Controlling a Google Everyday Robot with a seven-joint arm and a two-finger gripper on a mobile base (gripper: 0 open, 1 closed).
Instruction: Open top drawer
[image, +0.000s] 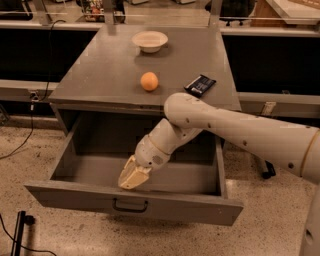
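An orange (149, 81) is lying on the table (100, 75), a white bowl (150, 41) at its 12 o'clock, a black packet (200, 85) at 3. The gripper (128, 183) is hanging at 6.

The drawer (195, 206) stood pulled well out. The gripper (131, 177) hung inside it, just behind the front panel, tip aimed at 7 o'clock, with the handle (130, 205) at its 6 o'clock. The arm (235, 127) ran back from there toward 3 o'clock. Up on the top (100, 75) sat an orange (149, 81), with a bowl (149, 41) at its 12 o'clock and a dark packet (200, 85) at its 3 o'clock.
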